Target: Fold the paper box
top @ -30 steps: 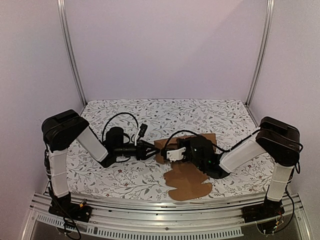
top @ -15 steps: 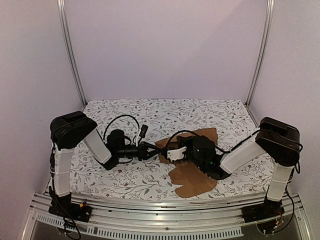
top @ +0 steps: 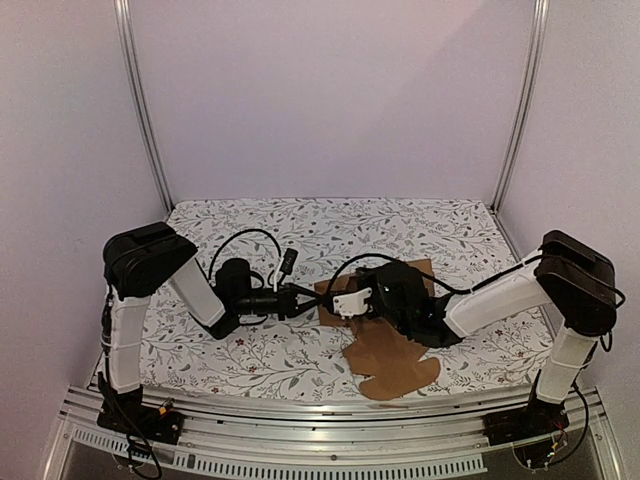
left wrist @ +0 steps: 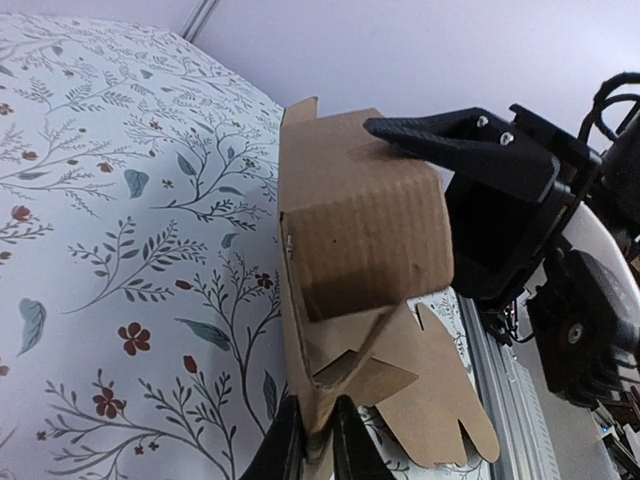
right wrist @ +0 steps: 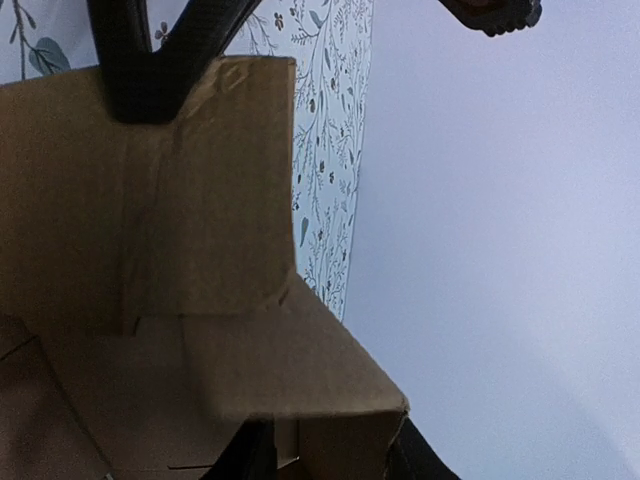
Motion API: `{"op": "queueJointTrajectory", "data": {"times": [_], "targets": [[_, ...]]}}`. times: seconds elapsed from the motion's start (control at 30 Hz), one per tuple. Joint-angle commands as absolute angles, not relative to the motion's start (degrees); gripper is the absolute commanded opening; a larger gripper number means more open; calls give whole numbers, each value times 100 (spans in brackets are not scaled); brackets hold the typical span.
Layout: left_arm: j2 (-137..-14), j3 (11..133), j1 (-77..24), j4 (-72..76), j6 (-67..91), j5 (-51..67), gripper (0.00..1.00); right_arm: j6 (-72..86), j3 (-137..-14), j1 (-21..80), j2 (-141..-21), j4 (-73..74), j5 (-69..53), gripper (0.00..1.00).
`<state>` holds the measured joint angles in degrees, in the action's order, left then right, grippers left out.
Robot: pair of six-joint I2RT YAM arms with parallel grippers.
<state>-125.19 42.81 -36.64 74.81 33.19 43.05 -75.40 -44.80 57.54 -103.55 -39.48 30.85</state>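
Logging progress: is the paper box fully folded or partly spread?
Partly folded. The paper box has panels raised into a corner between left gripper and right gripper; its tabbed flaps lie flat on the table.

Left tool [left wrist: 311, 442] pinching paper box [left wrist: 365, 225] lower edge; right tool [left wrist: 425, 142] releasing raised panel.

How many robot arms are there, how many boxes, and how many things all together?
Robot arms: 2, the left arm and the right arm
Brown paper box: 1
Flowery table: 1
Total: 4
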Motion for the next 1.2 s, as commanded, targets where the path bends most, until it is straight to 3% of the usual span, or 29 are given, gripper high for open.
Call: {"op": "queueJointTrajectory", "data": {"times": [0.0,0.17,0.47,0.67,0.8,1.07,1.17], "targets": [[-12315,4402,-3653,7399,3170,4325,5,-6548,-5727,5818,-9961,-327,3098,46],[-12082,4460,-3617,6769,2772,4330,4,-4874,-7295,5748,-9875,3321,1761,65],[-11600,4561,-3568,5599,2093,4357,6,-4594,-8851,5331,-9834,6353,-182,70],[-11317,4677,-3547,4711,1525,4367,9,-4738,-9960,4454,-9889,7045,-983,69],[-11229,4989,-3534,4010,1149,4461,12,-4701,-10383,4002,-10164,6655,-752,68],[-11097,5299,-3535,3505,1016,4588,14,-4978,-10789,3860,-11148,6416,-917,72],[-11036,5309,-3537,3372,936,4575,14,-4969,-10992,3857,-11487,6389,-900,68]]}}
